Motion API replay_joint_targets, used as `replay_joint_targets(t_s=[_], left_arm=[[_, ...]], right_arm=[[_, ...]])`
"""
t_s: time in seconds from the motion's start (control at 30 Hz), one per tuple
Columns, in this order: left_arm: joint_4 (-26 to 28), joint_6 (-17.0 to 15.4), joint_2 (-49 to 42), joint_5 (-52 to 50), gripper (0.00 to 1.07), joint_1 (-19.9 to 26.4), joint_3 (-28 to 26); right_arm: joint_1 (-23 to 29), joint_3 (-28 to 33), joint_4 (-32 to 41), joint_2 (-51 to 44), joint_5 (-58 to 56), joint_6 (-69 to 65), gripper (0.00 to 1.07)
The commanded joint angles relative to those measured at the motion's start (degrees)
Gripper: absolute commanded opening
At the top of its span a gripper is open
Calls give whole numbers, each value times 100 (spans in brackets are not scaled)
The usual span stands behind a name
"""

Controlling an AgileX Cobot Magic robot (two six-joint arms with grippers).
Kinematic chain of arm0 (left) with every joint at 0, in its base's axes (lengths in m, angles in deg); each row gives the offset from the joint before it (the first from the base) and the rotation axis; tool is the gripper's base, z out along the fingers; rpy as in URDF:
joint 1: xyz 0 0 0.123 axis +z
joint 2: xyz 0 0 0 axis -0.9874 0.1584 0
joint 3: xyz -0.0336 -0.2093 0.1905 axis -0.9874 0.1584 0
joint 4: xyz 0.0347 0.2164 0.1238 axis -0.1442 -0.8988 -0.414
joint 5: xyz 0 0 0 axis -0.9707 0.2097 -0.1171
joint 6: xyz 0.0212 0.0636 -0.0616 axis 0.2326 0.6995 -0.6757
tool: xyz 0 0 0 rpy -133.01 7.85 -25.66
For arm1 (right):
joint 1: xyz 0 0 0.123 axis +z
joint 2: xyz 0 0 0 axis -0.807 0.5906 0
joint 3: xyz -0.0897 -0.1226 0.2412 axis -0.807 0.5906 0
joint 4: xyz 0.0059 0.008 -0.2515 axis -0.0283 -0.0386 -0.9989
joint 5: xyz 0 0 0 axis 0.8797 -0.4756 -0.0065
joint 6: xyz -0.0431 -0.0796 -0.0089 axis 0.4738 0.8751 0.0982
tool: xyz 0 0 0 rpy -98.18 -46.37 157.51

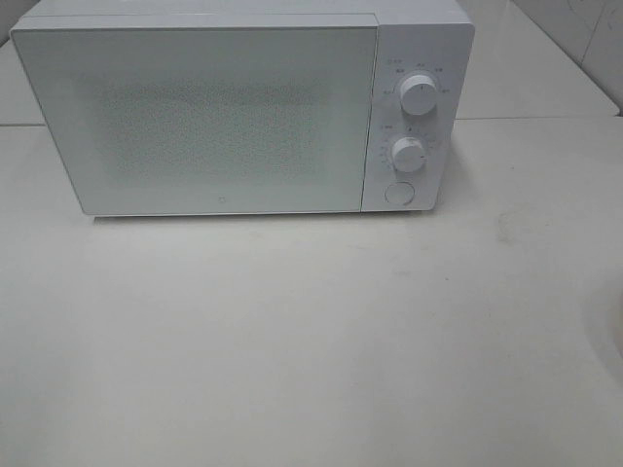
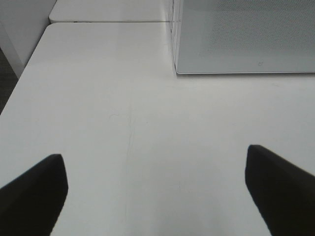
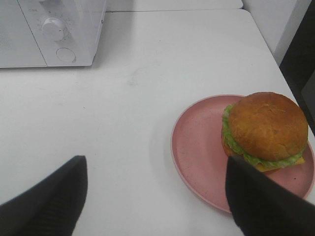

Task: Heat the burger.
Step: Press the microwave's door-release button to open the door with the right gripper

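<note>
Right wrist view, nearest first: right claw [image 3: 155, 162] spread wide and empty, poised low over the bench [image 3: 98, 123]. Just past its fingertips, the burger [image 3: 266, 129], upright and off-centre on a pink plate [image 3: 197, 142], near one finger but not touched by it. Farther off on the same bench, the control end of the microwave [image 3: 54, 34], well apart from the plate.

Left wrist view: left claw [image 2: 155, 152] likewise released, gripping nothing, over bare bench, with the lower corner of the microwave door [image 2: 246, 34] ahead.

Exterior high view: no arm and no burger in frame. At the back of the bench, the microwave with its door [image 1: 195, 107] shut, upper knob [image 1: 419, 94], lower knob [image 1: 408, 154] and round button [image 1: 398, 193] on the panel beside it.

Judged as barely begun: nothing grasped, door not yet opened, burger not yet inside. Left to do, most likely: open the door, carry the burger in, close up, set a knob.
</note>
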State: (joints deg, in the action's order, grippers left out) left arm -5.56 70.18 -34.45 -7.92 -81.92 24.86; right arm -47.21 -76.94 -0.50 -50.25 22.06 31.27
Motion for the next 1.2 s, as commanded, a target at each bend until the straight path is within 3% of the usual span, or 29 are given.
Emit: replay_joint_targets(t_s=[0.03, 0.73, 1.2], left_arm=[[29, 0, -115, -17, 90, 29, 17], [29, 0, -115, -17, 90, 29, 17], [29, 0, -115, -17, 90, 29, 17]], right_arm=[[-17, 6, -6, -149, -11, -17, 75], [-17, -120, -6, -132, 258, -17, 75], [-17, -126, -6, 940, 269, -17, 75]])
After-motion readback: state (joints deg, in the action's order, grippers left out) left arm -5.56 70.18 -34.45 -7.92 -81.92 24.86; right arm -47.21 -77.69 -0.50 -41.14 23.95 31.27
